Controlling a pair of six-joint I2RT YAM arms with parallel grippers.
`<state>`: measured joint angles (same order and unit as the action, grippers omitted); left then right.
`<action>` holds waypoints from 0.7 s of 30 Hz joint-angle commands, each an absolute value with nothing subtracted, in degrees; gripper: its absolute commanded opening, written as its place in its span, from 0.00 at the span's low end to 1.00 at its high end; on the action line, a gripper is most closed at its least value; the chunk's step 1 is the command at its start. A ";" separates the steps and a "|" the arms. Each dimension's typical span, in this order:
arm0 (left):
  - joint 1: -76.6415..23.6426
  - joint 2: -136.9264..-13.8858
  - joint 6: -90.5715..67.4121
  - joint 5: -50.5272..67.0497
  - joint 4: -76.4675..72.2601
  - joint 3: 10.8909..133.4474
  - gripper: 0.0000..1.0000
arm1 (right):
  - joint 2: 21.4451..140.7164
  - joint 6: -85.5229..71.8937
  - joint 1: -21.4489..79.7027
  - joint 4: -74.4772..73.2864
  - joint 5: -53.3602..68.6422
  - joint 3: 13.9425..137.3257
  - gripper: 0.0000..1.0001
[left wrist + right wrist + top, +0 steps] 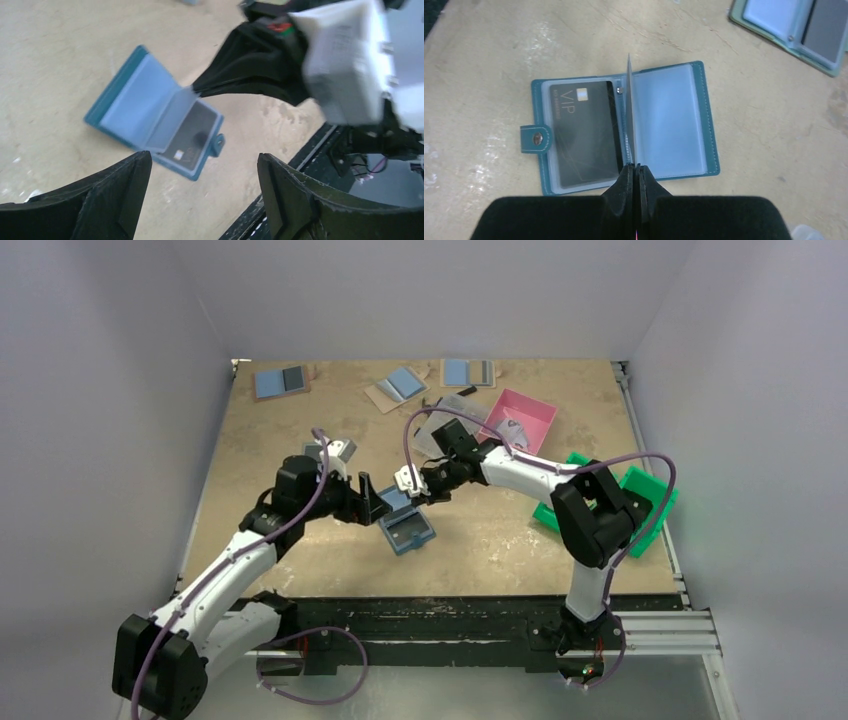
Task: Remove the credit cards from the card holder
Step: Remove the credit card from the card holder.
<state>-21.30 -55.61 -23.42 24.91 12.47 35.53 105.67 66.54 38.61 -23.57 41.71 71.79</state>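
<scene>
The card holder (664,120) lies open on the table, teal-edged, and it also shows in the top view (410,532) and in the left wrist view (132,97). Its left half holds a dark grey credit card (584,135) marked VIP, tucked inside a clear sleeve. The right half shows only pale blue plastic. One thin clear sleeve page (629,100) stands upright along the spine. My right gripper (635,171) is shut on this page's near edge. My left gripper (205,175) hangs open just left of the holder, above bare table, with nothing between its fingers.
Three other blue holders (281,381) (398,387) (468,372) lie along the far edge. One more (804,30) sits close by. A pink tray (530,415) and a green bin (645,495) stand to the right. The black front rail (300,155) runs close to the holder.
</scene>
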 commanded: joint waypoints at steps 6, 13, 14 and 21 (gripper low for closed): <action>-29.44 -53.83 -25.94 24.28 -1.29 30.94 0.78 | 112.64 75.24 36.93 -45.77 50.28 83.60 0.00; -31.79 -58.66 -25.80 19.46 -0.10 31.81 0.72 | 115.31 77.59 36.65 -50.94 51.24 86.38 0.00; -31.89 -59.31 -25.31 19.17 -0.11 32.04 0.72 | 115.58 77.54 36.49 -51.26 51.38 86.85 0.00; -32.50 -62.82 -21.89 18.05 -1.77 33.21 0.67 | 118.04 79.47 35.95 -55.83 52.51 91.11 0.00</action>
